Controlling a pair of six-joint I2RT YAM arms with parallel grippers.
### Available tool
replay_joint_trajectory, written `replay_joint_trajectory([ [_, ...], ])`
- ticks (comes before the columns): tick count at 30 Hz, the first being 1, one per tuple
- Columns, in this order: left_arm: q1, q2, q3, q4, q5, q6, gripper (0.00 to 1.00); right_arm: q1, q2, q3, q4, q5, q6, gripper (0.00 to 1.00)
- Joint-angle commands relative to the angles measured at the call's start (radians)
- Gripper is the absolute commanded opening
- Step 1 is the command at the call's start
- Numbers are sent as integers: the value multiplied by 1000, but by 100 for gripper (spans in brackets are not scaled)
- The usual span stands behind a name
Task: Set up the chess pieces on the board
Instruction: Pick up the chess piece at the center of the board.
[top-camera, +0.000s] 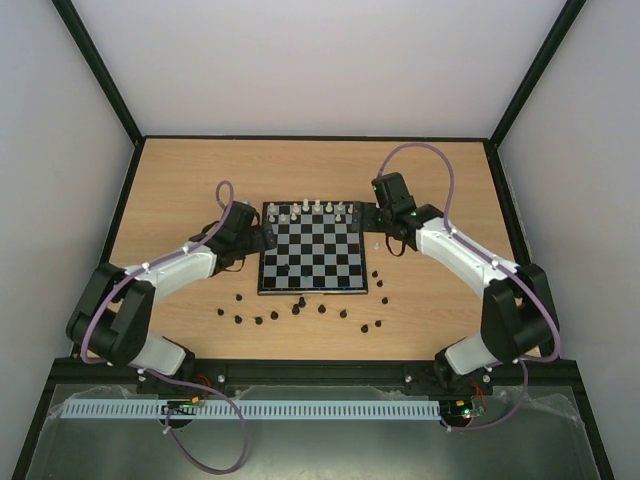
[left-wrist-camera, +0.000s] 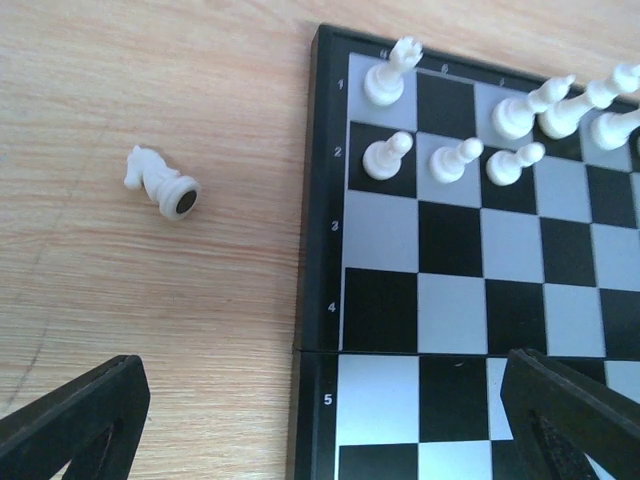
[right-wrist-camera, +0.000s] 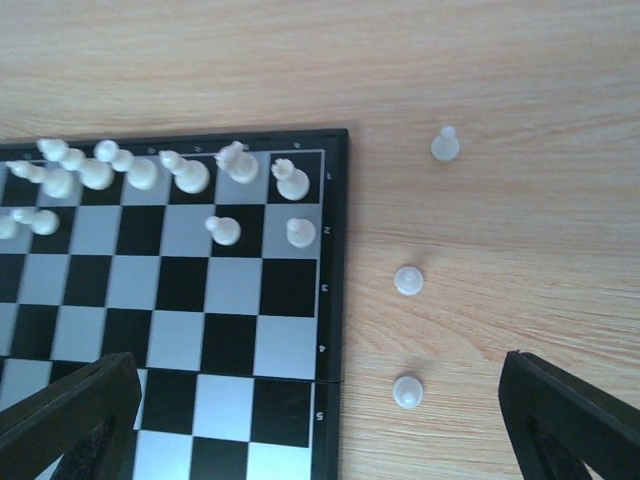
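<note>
Left fingers, right fingers released, empty. Toppled white knight beside board: centre over it, pinch mid-body, stand upright.

Robotics lab test cell. Closed in by plain white panels and black framing around a wood-grain worktop. Left arm and right arm bolted at its near edge.

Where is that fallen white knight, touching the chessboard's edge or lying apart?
Apart. The left wrist view shows the white knight on its side, with bare table between it and the chessboard.
</note>
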Motion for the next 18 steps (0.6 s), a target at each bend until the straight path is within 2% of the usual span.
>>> replay_joint_trajectory([
  [1,-3,-70,4,4,0,3,99,-20,59,62,-59,33,15,99],
  [3,-3,-83,-3,2,4,0,99,-35,73,76,-68,23,17,99],
  [8,-13,-123,-64,34,55,-14,99,-87,103,117,-80,10,28,90],
  [18,-58,-186,-70,32,83,-23,99,-162,406,458,-319,49,-23,66],
])
